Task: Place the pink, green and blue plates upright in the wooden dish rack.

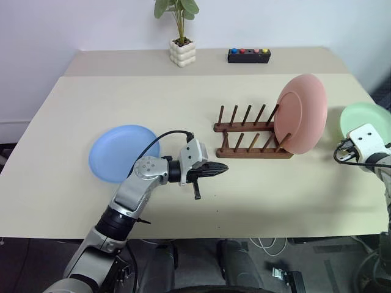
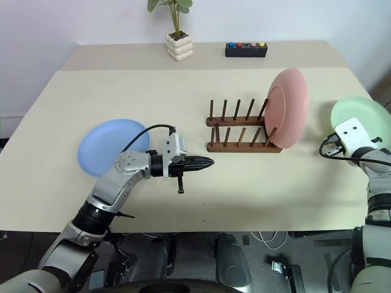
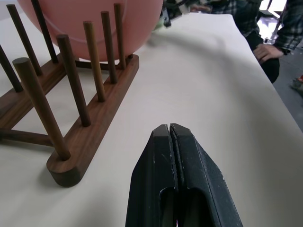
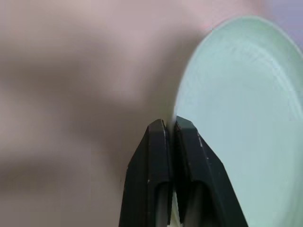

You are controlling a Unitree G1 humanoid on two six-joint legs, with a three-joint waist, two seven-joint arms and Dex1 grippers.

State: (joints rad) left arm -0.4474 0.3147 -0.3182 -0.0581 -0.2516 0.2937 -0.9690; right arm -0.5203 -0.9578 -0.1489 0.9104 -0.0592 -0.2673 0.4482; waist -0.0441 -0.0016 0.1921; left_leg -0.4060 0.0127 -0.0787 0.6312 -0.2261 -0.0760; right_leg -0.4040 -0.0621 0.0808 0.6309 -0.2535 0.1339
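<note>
Dark wooden rack (image 1: 252, 135) — matt pink plate (image 1: 300, 113).

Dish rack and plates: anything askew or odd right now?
Nothing stands out. The pink plate stands upright at the wooden dish rack's right end, the blue plate lies flat on the table, and the right gripper is shut on the green plate's rim.

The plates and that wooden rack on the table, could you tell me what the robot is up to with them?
It is loading plates upright into the wooden dish rack. The pink plate already stands at the rack's right end. The right tool is shut on the rim of the green plate, at the table's right edge. The blue plate lies flat on the table, to the left of the rack. The left tool is shut, holds nothing and points toward the rack.
</note>
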